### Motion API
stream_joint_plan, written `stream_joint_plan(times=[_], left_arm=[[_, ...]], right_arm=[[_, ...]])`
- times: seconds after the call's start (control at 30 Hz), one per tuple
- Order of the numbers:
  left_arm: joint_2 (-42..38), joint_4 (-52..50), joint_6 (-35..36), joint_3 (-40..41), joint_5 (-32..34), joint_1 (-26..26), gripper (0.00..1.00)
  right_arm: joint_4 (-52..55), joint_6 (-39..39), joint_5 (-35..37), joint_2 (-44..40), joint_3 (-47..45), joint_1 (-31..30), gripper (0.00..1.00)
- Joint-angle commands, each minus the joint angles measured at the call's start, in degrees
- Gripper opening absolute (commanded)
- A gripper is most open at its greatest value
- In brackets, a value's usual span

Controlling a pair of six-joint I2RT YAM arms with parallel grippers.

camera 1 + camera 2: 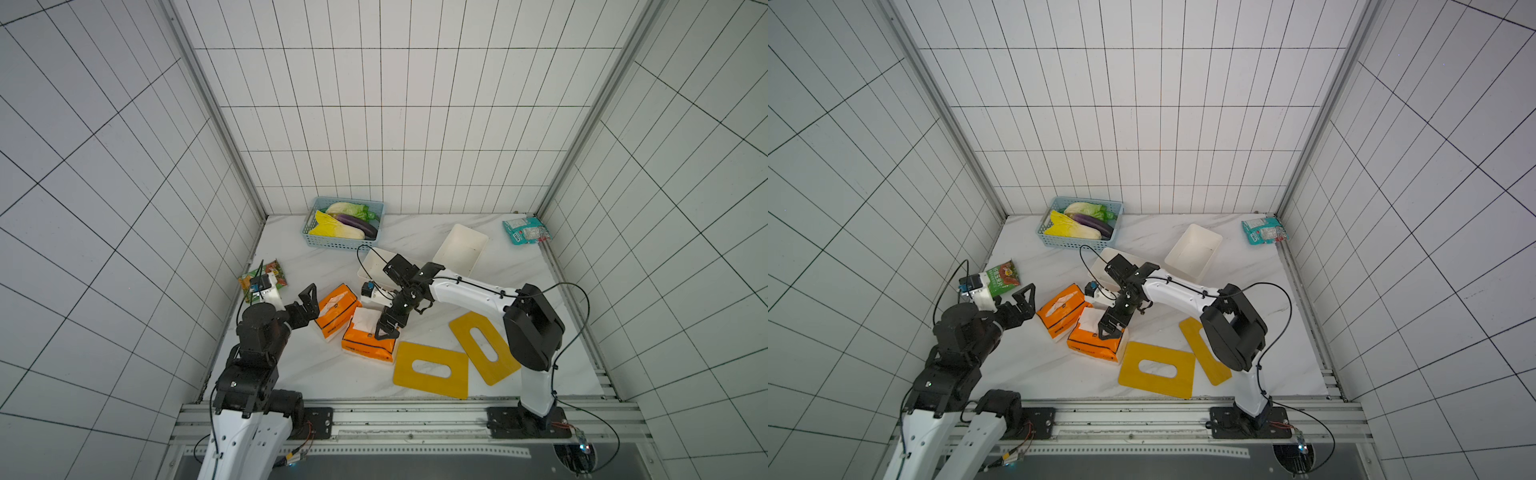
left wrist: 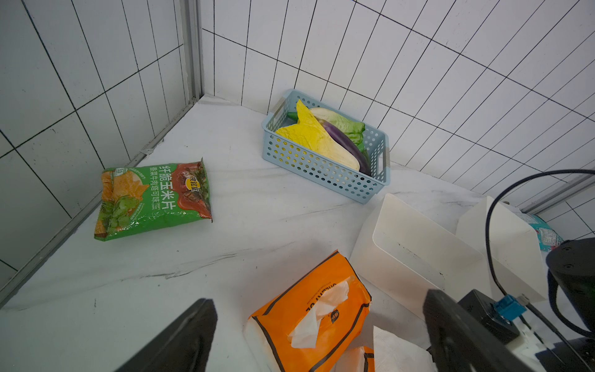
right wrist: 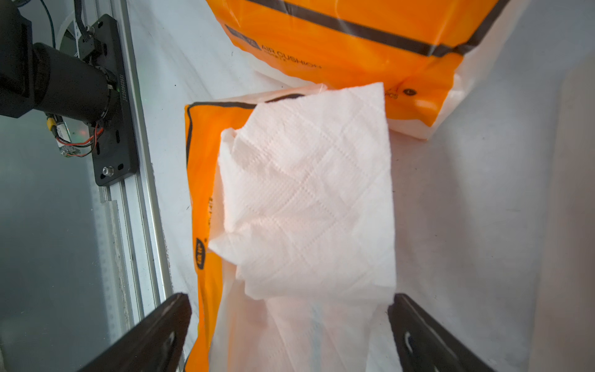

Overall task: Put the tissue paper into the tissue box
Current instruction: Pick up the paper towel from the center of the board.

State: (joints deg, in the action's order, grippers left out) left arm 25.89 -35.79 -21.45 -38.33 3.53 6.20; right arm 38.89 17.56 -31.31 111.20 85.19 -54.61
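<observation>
"AIR CUSHION" on orange tissue pack [image 3: 354,38], "纤脆玉米片" on green snack bag [image 2: 151,199]

Left tool [image 1: 311,300] wide open, pointing forward; right tool [image 1: 386,331] wide open, angled downward.

Top views: high at the front, looking down; both share the whole bench [image 1: 311,374].
Left wrist: raised, facing the far corner [image 2: 201,95].
Right wrist: close over the tissue pack [image 3: 201,177].
</observation>
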Motion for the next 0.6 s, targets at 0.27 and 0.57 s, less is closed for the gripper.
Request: stream_joint_plan(times=[0.27, 0.57], left_arm=[[-0.14, 0.90, 0.43, 0.58, -0.28, -0.25, 0.98], [-0.15, 0.90, 0.46, 0.62, -0.45, -0.24, 0.98]], right_arm=[[1.27, 1.21, -2.56, 1.03, -0.70, -1.50, 0.99], [0.56, 0.63, -0.10, 1.13, -2.73, -3.85, 0.99]])
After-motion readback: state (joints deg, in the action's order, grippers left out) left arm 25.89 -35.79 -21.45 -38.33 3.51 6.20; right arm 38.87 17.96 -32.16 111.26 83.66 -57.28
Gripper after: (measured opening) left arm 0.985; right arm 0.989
